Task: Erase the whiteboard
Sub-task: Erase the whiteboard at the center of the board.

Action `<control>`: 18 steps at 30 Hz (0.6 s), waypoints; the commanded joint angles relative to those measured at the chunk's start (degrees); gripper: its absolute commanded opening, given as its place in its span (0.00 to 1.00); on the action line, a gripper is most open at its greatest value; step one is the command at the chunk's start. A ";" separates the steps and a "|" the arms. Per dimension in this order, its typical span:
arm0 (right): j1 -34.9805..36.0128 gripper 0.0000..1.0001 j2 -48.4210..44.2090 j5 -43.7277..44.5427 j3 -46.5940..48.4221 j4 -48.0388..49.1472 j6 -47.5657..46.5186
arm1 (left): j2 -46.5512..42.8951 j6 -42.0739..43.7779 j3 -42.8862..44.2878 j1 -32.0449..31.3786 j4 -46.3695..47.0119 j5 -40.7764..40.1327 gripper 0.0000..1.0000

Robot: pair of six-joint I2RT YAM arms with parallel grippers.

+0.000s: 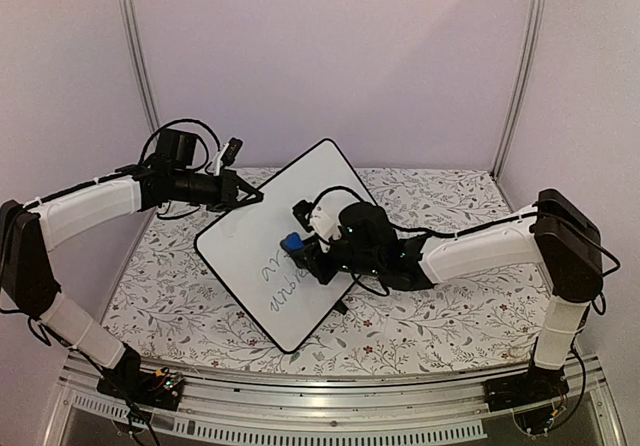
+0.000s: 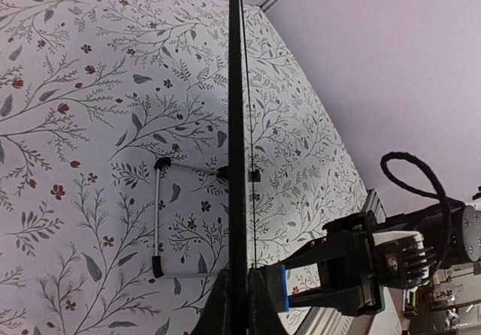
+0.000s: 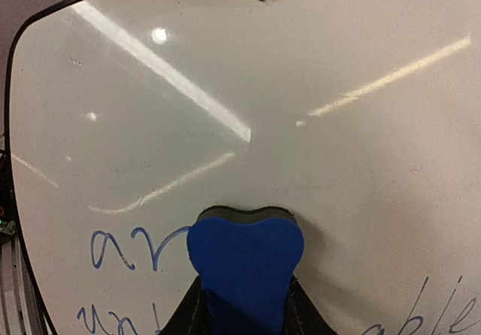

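Large white rectangular whiteboard with thin black rim [image 1: 310, 178] tilted over floral-patterned counter [image 1: 440, 316], one corner toward arm bases. Left gripper [image 1: 255, 196] shut tight on whiteboard's far-left rim (board seen edge-on in wrist view). Right gripper [image 1: 305, 249] part open, clamping small blue eraser block [image 3: 244, 264] against whiteboard face, at edge of blue handwriting [image 3: 120, 248]. Thin metal wire stand [image 2: 158, 215] behind whiteboard, touching rim. Right gripper's bulk hides whiteboard's right edge from above.

The eraser [image 3: 244, 264] hides part of the whiteboard [image 3: 301, 87] handwriting [image 3: 113, 248]; its lower line is cut off. Overhead, it is unreadable
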 commanded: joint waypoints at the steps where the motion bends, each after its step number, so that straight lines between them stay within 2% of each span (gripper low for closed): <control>1: -1.14 0.27 -5.68 1.34 6.38 -13.21 -5.23 | -0.13 3.12 -0.53 -0.75 2.03 -1.47 0.00; 4: -0.82 0.27 -6.49 0.07 10.58 -21.94 -8.04 | -0.03 2.90 -0.53 -0.70 1.93 -1.65 0.00; 8: 1.24 0.27 -6.54 3.56 13.73 -29.27 -11.08 | 0.22 2.78 -0.53 -0.64 1.97 -2.01 0.00; 18: 9.14 0.27 -2.63 7.75 17.18 -31.61 -12.11 | 0.41 2.75 -0.55 -0.66 1.90 -2.45 0.00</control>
